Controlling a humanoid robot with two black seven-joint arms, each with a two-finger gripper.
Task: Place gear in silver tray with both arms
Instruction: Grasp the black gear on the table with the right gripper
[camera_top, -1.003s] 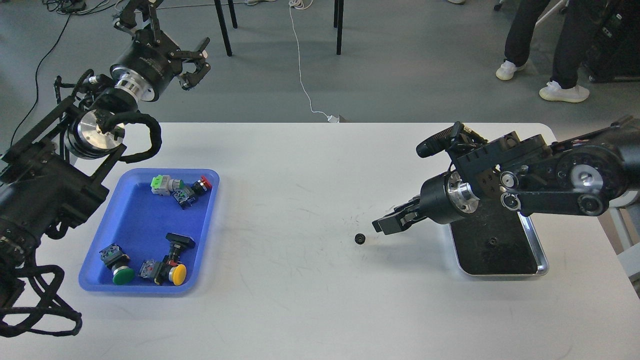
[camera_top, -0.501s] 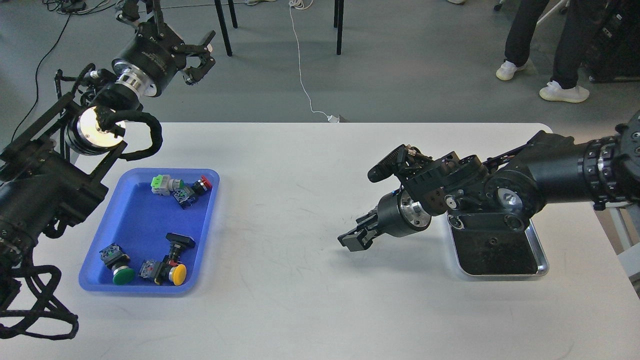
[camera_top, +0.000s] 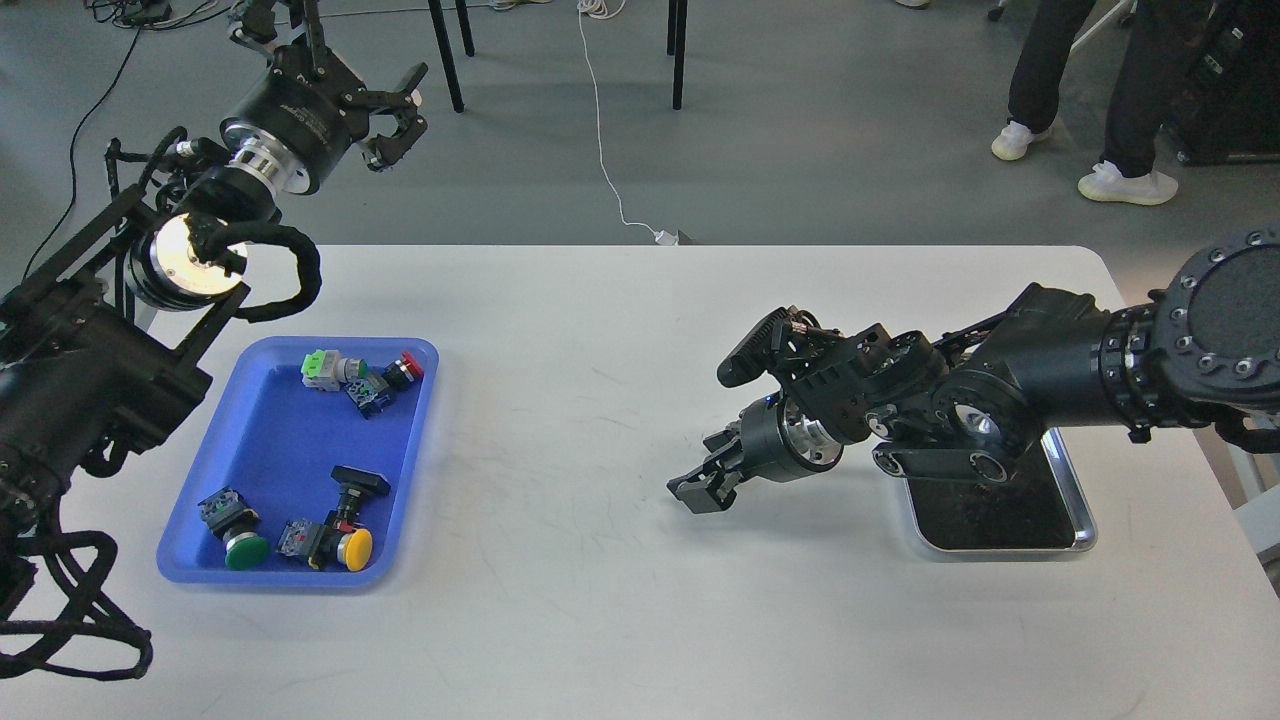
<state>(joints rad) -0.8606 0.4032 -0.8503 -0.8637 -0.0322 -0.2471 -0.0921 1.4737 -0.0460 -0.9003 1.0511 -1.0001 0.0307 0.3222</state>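
Observation:
My right gripper (camera_top: 698, 491) is low over the white table, left of the silver tray (camera_top: 1085, 525). Its fingers point down and left and look slightly apart. The small black gear is hidden under or behind these fingers, so I cannot see whether they touch it. My right arm crosses over the far-left part of the silver tray and hides much of its dark bottom. My left gripper (camera_top: 396, 112) is open and empty, raised high beyond the table's far left corner.
A blue plastic tray (camera_top: 262, 440) at the left holds several push-button switches in green, red and yellow. A person's legs stand on the floor at the far right. A white cable runs to the table's back edge.
My right gripper moved left and down onto the spot where the gear lay; the gear went out of sight. The right arm stretched across the tray. The left gripper rose slightly.

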